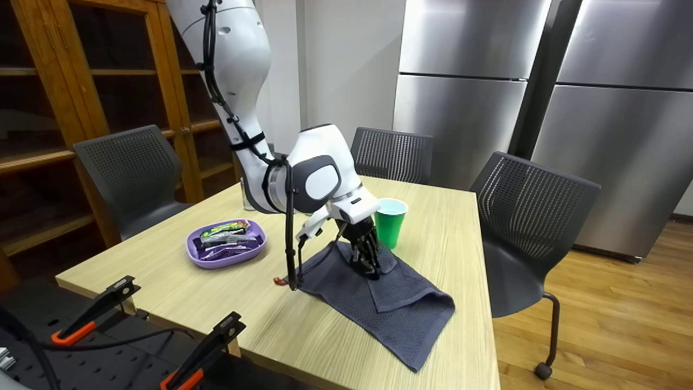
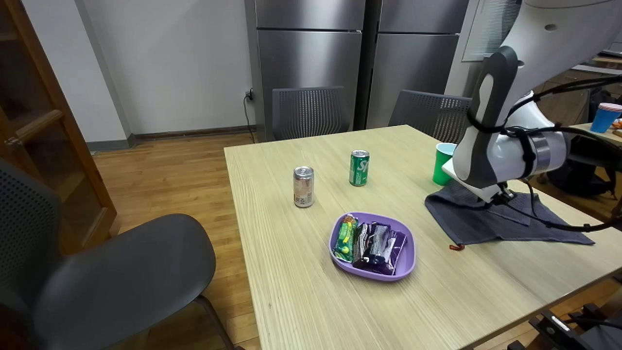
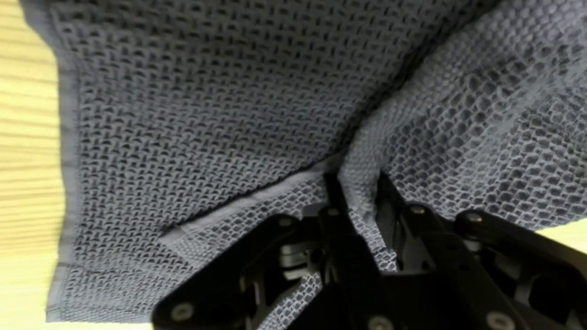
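Note:
A dark grey towel (image 1: 403, 325) lies partly folded over itself on the table, in both exterior views. In the wrist view its woven cloth (image 3: 206, 114) fills most of the picture. My gripper (image 3: 357, 183) is pointed down at it, with a raised ridge of cloth pinched between the two fingertips. Both fingers (image 3: 337, 195) press against this fold from either side. From an exterior view the gripper (image 1: 369, 271) is seen low on the towel, near its folded flap. The wrist of the arm mostly hides the jaws in an exterior view that shows the towel (image 2: 544, 232) from farther back.
A green cup (image 1: 390, 222) stands close behind the gripper at the towel's edge. The purple tray (image 2: 410, 257) holds several wrapped snacks. Two cans, one silvery (image 2: 303, 187) and one green (image 2: 359, 167), stand upright. A small red item (image 2: 457, 247) lies by the towel. Chairs surround the table.

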You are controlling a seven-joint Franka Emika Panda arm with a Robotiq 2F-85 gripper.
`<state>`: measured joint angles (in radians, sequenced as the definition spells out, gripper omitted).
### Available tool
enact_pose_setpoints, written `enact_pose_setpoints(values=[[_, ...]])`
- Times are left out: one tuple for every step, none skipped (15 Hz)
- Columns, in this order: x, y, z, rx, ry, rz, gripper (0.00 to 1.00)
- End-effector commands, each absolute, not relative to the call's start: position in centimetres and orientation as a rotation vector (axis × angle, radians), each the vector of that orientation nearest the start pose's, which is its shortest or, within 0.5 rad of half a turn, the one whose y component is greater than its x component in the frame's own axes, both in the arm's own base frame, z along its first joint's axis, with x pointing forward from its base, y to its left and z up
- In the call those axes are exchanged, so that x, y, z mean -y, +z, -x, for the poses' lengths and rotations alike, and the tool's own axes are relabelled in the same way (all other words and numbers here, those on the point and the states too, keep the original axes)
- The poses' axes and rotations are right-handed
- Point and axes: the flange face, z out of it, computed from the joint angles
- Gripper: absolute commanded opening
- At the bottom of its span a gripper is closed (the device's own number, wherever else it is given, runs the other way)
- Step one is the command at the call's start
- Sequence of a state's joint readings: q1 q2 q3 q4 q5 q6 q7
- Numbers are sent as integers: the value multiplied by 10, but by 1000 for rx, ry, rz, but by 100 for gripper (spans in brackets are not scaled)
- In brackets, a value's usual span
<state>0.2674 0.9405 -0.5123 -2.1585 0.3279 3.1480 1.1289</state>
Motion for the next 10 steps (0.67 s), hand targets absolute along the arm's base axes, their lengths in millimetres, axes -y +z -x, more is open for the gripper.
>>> enact_pose_setpoints(values=[[181,45,-512,-2265,-584,2447,0],[181,46,-512,-2263,-587,2448,0],[181,47,-512,-2261,-591,2451,0],[180,48,-512,-2258,-597,2455,1],[180,50,-512,-2257,-605,2458,1],[178,53,-512,-2251,-614,2461,1],[177,57,-512,-2243,-626,2464,1],[175,59,-512,-2235,-635,2469,1],[172,62,-512,-2225,-644,2476,1],[169,64,-512,-2214,-648,2483,1]])
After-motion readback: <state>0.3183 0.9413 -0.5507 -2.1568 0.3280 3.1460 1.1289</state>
